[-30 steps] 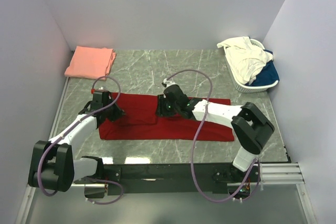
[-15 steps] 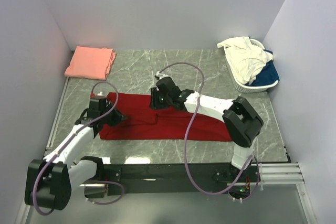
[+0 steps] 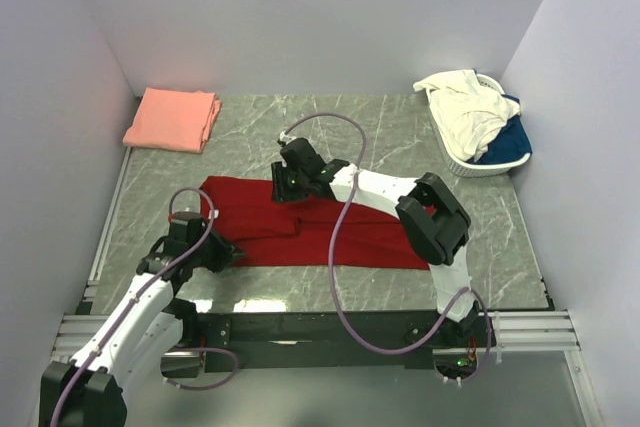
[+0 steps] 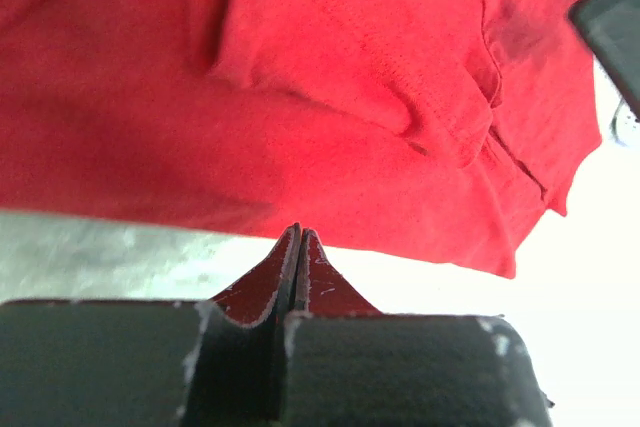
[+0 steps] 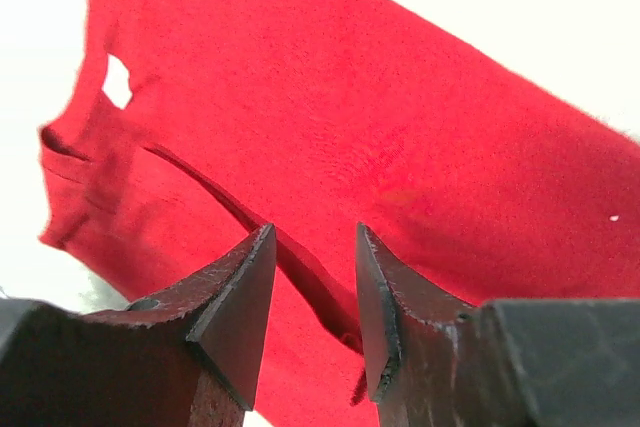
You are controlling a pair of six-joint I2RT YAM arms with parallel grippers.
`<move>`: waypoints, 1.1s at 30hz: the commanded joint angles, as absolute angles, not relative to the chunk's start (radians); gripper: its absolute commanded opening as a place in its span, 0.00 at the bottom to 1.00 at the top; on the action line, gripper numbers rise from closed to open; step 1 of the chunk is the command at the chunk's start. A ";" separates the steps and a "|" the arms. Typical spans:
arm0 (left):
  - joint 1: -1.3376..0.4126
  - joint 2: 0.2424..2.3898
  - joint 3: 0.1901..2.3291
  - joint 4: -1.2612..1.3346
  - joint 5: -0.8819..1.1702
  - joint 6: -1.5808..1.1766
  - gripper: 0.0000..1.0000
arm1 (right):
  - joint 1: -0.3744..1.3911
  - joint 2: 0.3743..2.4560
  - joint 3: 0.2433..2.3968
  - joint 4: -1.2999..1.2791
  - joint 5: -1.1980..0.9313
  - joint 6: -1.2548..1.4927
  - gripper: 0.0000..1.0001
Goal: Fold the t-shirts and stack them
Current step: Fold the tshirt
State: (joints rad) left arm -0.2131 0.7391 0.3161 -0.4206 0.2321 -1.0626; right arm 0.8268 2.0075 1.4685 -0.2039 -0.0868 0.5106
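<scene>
Red tee (image 3: 340,237) spread flat across the grey marbled bench (image 3: 400,137), long way left to right. That's the overhead picture. Left tool (image 3: 218,252) sits at the tee's near-left corner; right tool (image 3: 283,185) is over the far edge, a little left of centre. Only overhead shows the rest: pink tee (image 3: 172,117) folded into a neat square at the far-left corner, well apart from the red one, and a white slatted basket (image 3: 505,165) at the far right with a white tee (image 3: 462,107) heaped over its rim and a blue tee (image 3: 505,142) tucked beneath.

Down to the left wrist now: fingers (image 4: 260,287) clenched tight, no gap between them, tips right at the tee's hem, grey bench showing just beside. Whether any cloth is caught in there, I cannot tell. This view gives the fabric up close, soft cotton with a stitched seam line and a flap lying rumpled over the body.

Right wrist, different story. Black wedge-shaped fingers, scuffed pale along their edges, stand parted and released, gripping nothing. A raised fold of red cloth runs diagonally beneath them and passes under the gap. Off to the left near the tee's edge there's a small white patch (image 5: 118,82) — label or bench peeking through, too small to tell.
</scene>
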 commanded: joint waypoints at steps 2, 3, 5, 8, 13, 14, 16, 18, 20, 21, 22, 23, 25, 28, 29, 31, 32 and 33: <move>-0.216 0.684 0.340 -0.552 0.177 -1.163 0.01 | 0.828 2.051 1.538 -0.236 -0.117 0.494 0.45; -0.216 0.680 0.351 -0.566 0.163 -1.166 0.01 | 0.833 2.059 1.546 -0.242 -0.115 0.489 0.45; -0.216 0.675 0.392 -0.565 0.134 -1.141 0.01 | 0.841 2.068 1.560 -0.249 -0.115 0.488 0.45; -0.215 0.727 0.471 -0.555 0.085 -1.103 0.01 | 0.860 2.056 1.537 -0.235 -0.106 0.488 0.45; -0.215 0.889 0.574 -0.525 0.051 -1.045 0.01 | 0.879 2.023 1.451 -0.213 -0.089 0.488 0.45; -0.215 0.906 0.586 -0.500 0.037 -1.040 0.01 | 0.880 2.016 1.434 -0.207 -0.089 0.492 0.45; -0.212 0.936 0.594 -0.471 0.029 -1.037 0.01 | 0.884 1.994 1.388 -0.186 -0.098 0.495 0.44; -0.207 0.983 0.603 -0.425 0.025 -1.038 0.01 | 0.888 1.982 1.365 -0.183 -0.101 0.494 0.44; -0.199 1.037 0.617 -0.391 0.032 -1.042 0.01 | 0.891 1.961 1.335 -0.173 -0.107 0.494 0.43; -0.196 1.054 0.623 -0.367 0.040 -1.042 0.01 | 0.899 1.950 1.307 -0.169 -0.109 0.494 0.43; -0.195 1.086 0.629 -0.353 0.044 -1.043 0.01 | 0.902 1.924 1.292 -0.158 -0.103 0.497 0.42; -0.196 1.100 0.641 -0.342 0.044 -1.042 0.01 | 0.905 1.910 1.276 -0.152 -0.101 0.499 0.41; -0.195 1.140 0.652 -0.315 0.052 -1.034 0.01 | 0.914 1.872 1.235 -0.143 -0.100 0.505 0.37; -0.193 1.198 0.684 -0.302 0.063 -1.009 0.01 | 0.920 1.836 1.192 -0.129 -0.101 0.506 0.35; -0.193 1.212 0.699 -0.299 0.066 -1.005 0.01 | 0.923 1.830 1.183 -0.126 -0.106 0.505 0.35; -0.192 1.244 0.710 -0.298 0.066 -0.996 0.01 | 0.928 1.815 1.155 -0.114 -0.106 0.508 0.33; -0.192 1.250 0.719 -0.293 0.066 -0.994 0.01 | 0.934 1.809 1.144 -0.110 -0.109 0.506 0.31; -0.192 1.256 0.726 -0.291 0.063 -0.988 0.02 | 0.937 1.802 1.123 -0.104 -0.110 0.509 0.31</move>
